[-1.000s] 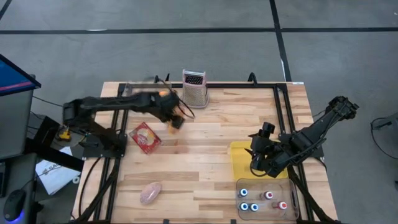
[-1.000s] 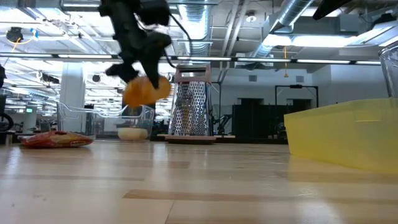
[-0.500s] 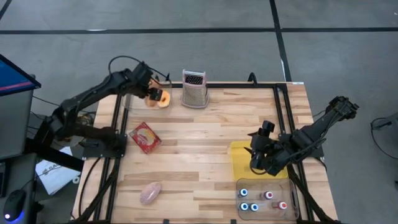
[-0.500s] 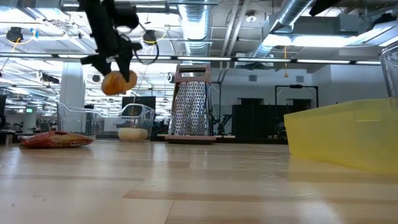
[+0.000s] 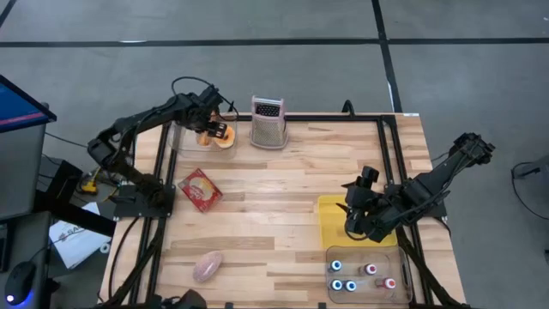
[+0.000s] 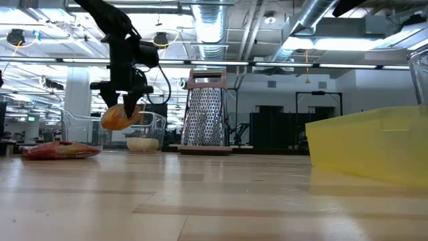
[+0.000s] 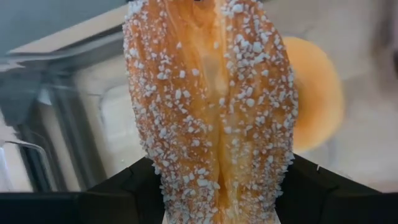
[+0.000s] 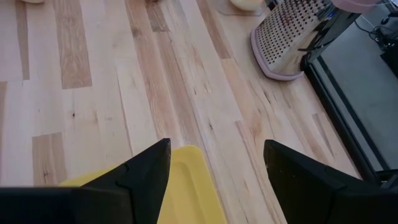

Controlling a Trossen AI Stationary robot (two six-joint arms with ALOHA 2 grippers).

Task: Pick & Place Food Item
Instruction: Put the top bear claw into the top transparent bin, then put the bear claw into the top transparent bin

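Right now the sugar-crusted pastry [image 7: 211,112] hangs in the air, pinched between the fingers of the left gripper [image 5: 212,130], over the clear container [image 5: 184,142] at the table's [image 5: 292,206] far left corner, just beside the metal grater [image 5: 268,122]. Nearer along the left side lie a red snack packet [image 5: 200,189] and a pink item [image 5: 208,266], while the right gripper [image 5: 353,225] waits with fingers spread wide and empty above the yellow tray [image 5: 333,210], near a clear box of small bottles [image 5: 364,276].
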